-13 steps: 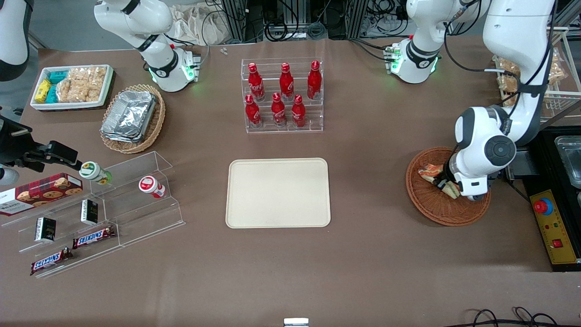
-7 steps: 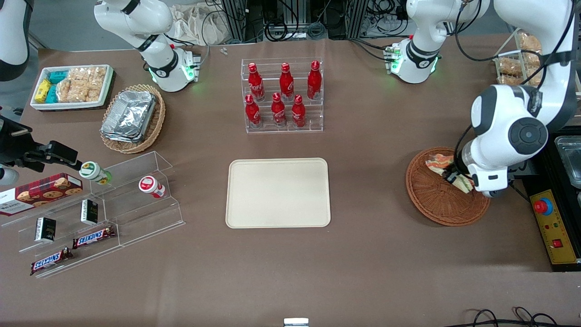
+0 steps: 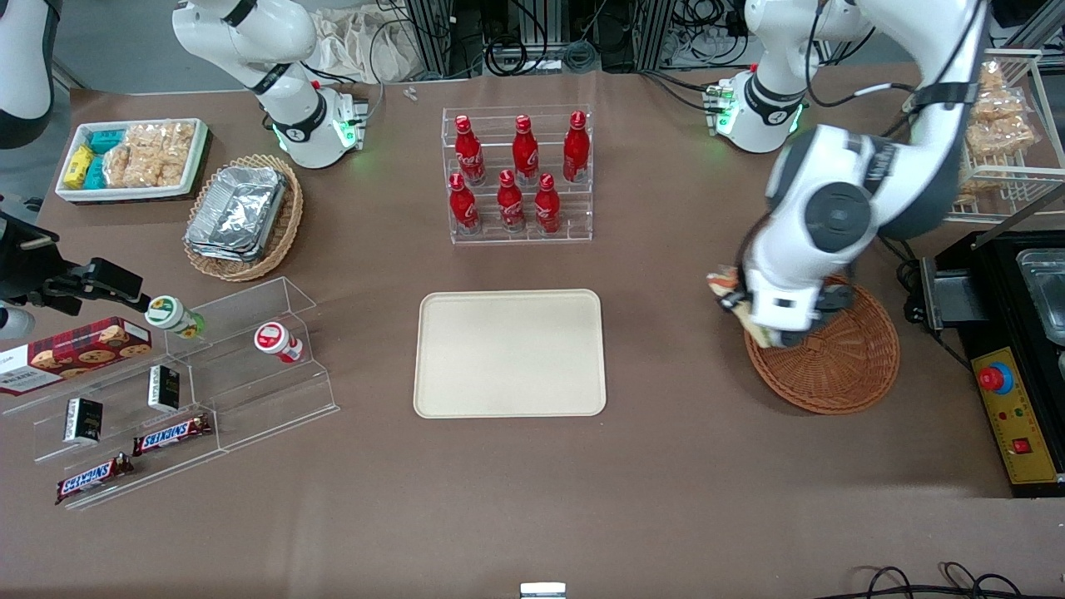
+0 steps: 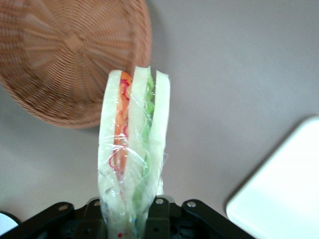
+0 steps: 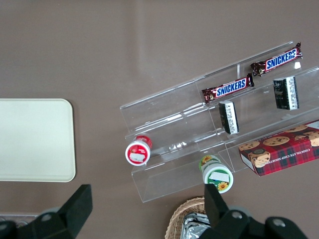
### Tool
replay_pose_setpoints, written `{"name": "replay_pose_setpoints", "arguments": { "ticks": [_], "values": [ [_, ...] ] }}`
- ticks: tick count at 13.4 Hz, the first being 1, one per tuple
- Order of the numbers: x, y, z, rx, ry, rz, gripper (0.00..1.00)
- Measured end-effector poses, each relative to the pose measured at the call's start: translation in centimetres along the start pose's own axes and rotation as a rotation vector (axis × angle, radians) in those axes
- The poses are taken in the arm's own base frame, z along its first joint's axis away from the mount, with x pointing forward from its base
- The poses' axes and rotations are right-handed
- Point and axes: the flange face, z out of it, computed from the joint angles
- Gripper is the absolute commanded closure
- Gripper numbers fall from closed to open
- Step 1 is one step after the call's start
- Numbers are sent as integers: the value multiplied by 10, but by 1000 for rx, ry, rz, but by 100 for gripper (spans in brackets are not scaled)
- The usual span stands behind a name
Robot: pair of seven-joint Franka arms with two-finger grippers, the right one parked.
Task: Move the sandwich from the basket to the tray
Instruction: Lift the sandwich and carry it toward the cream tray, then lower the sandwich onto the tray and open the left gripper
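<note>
A: Basket first. It sits toward the working arm's end of the bench, nothing lying in it. The tray lies flat mid-bench with nothing on it either.

B: And the sandwich?

A: Up in the air, gripped in the tool. The wrist view shows it wrapped in clear film, white bread with orange and green layers, standing on edge above the bench, just beside the basket's rim and well short of the tray.

B: Other containers?

A: Six red bottles stand in a clear tiered rack, farther from the front camera than the tray. Toward the parked arm's end, a tan basket holds foil containers, a white bin holds snack packets, and clear stepped shelves carry Snickers bars, a cookie box and two small cups.

B: The surface?

A: Brown covering all over; cables and metal framing along the bench's back edge.

B: Arm pose?

A: It arches over from its base, wrist pointing down above the basket's edge nearest the tray, the sandwich poking out from under it.
</note>
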Motion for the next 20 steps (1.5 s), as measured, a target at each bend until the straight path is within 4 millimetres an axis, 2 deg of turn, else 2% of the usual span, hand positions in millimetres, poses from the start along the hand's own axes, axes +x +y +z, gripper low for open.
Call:
{"name": "replay_pose_setpoints", "arguments": {
  "ticks": [2,4,6,7,13,17,19,20],
  "values": [
    [-47,43,-2,-34,4,93,90],
    [-85,78,4,-79,29,184,90],
    [-113,106,24,-92,78,275,90],
    [-119,117,35,-93,77,299,90],
    [-111,170,91,-91,28,396,90],
    [-125,191,139,-34,61,527,90],
    [-125,198,157,-39,71,549,89],
    [-123,199,163,-38,74,557,80]
  ]
}}
